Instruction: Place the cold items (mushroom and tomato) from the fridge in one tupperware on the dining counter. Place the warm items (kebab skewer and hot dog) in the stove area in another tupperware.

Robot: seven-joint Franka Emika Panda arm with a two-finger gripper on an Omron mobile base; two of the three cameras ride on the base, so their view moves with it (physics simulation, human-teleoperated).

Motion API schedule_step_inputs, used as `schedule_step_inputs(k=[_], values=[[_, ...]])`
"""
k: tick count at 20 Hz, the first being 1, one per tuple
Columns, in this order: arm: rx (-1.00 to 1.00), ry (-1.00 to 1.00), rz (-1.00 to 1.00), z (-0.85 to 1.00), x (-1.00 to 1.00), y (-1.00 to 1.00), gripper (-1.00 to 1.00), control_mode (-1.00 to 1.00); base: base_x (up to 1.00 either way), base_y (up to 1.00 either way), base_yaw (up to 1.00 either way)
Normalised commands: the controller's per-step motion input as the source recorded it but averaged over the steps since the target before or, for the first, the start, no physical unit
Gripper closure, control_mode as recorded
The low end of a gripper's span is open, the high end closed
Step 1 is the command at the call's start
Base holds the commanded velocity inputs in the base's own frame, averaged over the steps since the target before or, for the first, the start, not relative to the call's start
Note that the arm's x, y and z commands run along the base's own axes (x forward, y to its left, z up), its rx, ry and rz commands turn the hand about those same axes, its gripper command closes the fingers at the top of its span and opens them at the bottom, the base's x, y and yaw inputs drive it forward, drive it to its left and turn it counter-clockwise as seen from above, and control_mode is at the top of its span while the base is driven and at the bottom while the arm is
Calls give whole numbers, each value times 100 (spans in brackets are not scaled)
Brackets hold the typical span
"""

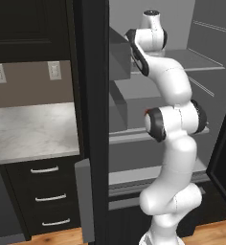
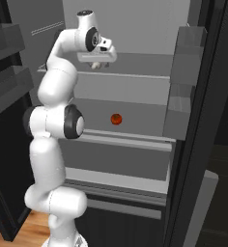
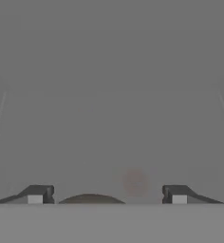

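My gripper (image 2: 94, 63) reaches into the open fridge and points down at the upper shelf (image 2: 135, 77). In the hand view the gripper (image 3: 107, 193) stands open. A brown mushroom (image 3: 90, 199) cap lies low between the two fingertips (image 3: 35, 194), with a gap on each side. The red tomato (image 2: 116, 119) sits on the shelf below, apart from the gripper, and shows as a faint reddish blot (image 3: 134, 181) through the upper shelf.
Both fridge doors stand open, with grey door bins on the left (image 1: 119, 62) and on the right (image 2: 183, 87). A marble counter (image 1: 28, 129) over dark drawers (image 1: 48, 196) lies left of the fridge. The arm's elbow (image 1: 175, 122) covers only part of the fridge opening.
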Motion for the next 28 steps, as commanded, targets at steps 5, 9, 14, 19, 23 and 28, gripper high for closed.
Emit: schedule_step_inputs(k=[5, 9, 14, 19, 23, 28], values=[[1, 6, -20, -55, 6, -4, 100, -100, 0, 0, 0], [4, 4, -32, 6, -19, -46, 100, -100, 0, 0, 0], [21, -24, -34, 27, -59, -73, 100, -100, 0, 0, 0], [11, -37, -18, -81, -100, -18, 100, -100, 0, 0, 0], [1, -32, -14, -100, -100, 0, 100, -100, 0, 0, 0], [1, -46, -8, -100, -100, 0, 100, -100, 0, 0, 0]])
